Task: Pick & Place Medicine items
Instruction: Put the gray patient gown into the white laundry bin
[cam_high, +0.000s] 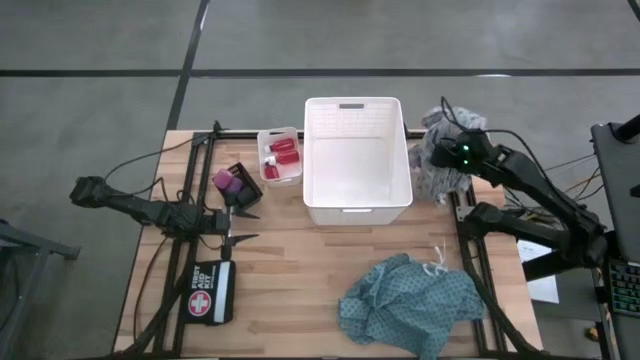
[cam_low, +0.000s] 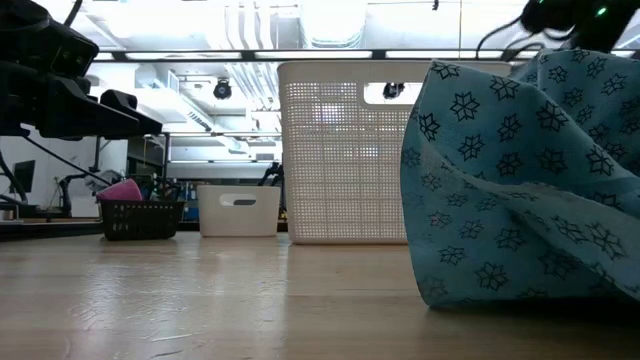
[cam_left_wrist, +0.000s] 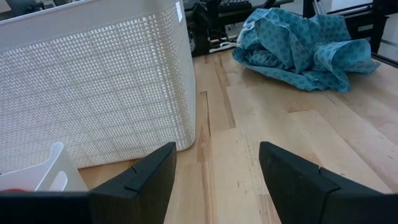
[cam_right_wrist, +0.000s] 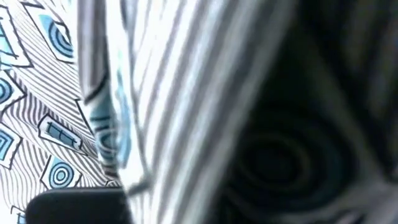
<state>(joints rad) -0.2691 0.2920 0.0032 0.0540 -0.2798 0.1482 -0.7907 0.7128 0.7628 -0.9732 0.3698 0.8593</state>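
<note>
Gripping the grey patterned cloth (cam_high: 436, 160) at the white basket's (cam_high: 356, 160) three o'clock, my right gripper (cam_high: 452, 152) pinches it for lifting over the rim, I judge; left gripper (cam_high: 243, 225) waits, jaws spread.

Readable only on the black pouch (cam_high: 208, 294), lying on the table just beside the left gripper (cam_high: 243, 226), toward the near edge: "FIRST AID KIT", white letters, with a red-and-white cross sign.

The overhead camera looks down at a slant on the wooden desk (cam_high: 300, 250). The low one sits at desk height, facing the tall white perforated basket (cam_low: 340, 160), shared with the left wrist camera; the right wrist camera presses against striped grey patterned cloth (cam_right_wrist: 155, 93).
</note>
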